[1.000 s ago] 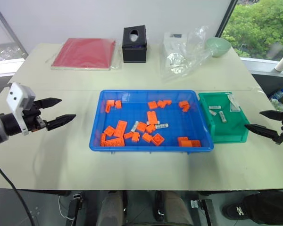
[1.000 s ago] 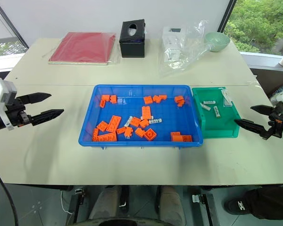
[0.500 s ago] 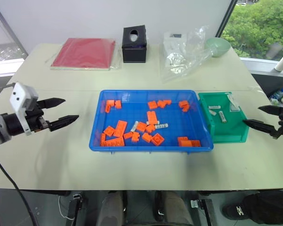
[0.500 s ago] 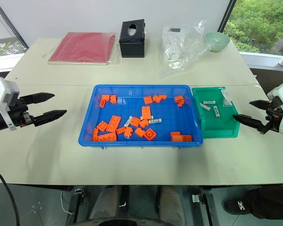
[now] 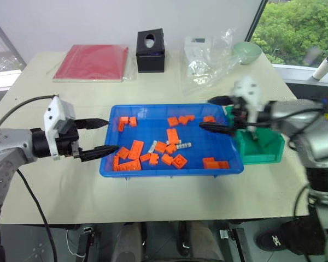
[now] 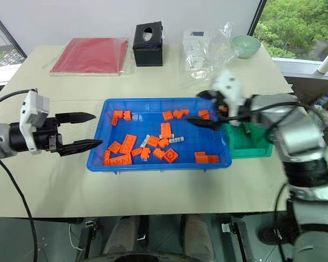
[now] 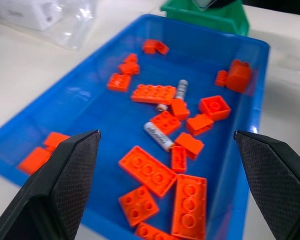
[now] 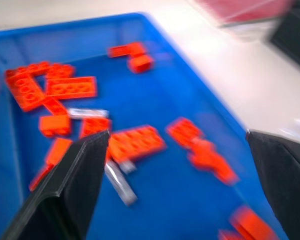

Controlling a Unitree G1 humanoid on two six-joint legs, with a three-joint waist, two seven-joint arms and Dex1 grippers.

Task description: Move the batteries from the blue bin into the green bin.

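The blue bin (image 5: pixel 153 126) lies mid-table, strewn with orange bricks (image 5: pixel 136 149). Two batteries show among them, one (image 5: pixel 185 146) near the middle and another (image 5: pixel 154 146) to its left; the left wrist view shows them too (image 7: pixel 158 136). My left gripper (image 5: pixel 110 135) is open at the bin's left rim, pointing in over the bricks. My right gripper (image 5: pixel 206 113) is open above the bin's right end, pointing left, with nothing between its fingers. The green bin (image 5: pixel 262 155) stands against the blue bin's right side, and my right arm covers its inside.
Along the far edge lie a red folder (image 5: pixel 92 61), a black tissue box (image 5: pixel 150 50), a crumpled clear bag (image 5: pixel 208 60) and a pale green bowl (image 5: pixel 247 52). A white cup (image 5: pixel 323 68) stands off the table at far right.
My right gripper has swung left from beyond the green bin to over the blue bin's right end. My left gripper has moved right to the bin's left rim. Both stay open.
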